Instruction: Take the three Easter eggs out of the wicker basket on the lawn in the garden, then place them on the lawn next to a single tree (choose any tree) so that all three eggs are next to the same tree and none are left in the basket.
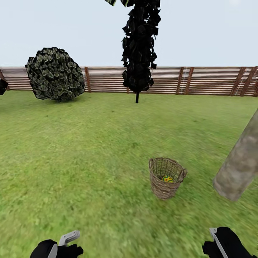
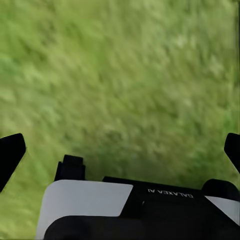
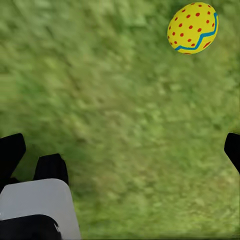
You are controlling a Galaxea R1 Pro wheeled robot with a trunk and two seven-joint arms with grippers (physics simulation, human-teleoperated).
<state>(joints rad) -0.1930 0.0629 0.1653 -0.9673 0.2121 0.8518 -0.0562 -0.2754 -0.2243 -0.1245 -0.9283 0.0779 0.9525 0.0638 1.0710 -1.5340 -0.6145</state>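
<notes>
The lawn (image 1: 89, 150) spreads to the slatted fence (image 1: 215, 80); the tree (image 1: 240, 165) trunk leans in at three o'clock. The wicker basket (image 1: 166, 178) stands upright at about five o'clock from centre, one patterned egg (image 1: 167, 178) visible inside. Another egg (image 3: 193, 28) lies on grass in the right wrist view, which the head view lacks. The left gripper (image 2: 120, 150) and right gripper (image 3: 120, 147) both look spread wide, holding nothing. Risk: a clumsy reach could tip the light basket, or a released egg could roll away from the trunk.
</notes>
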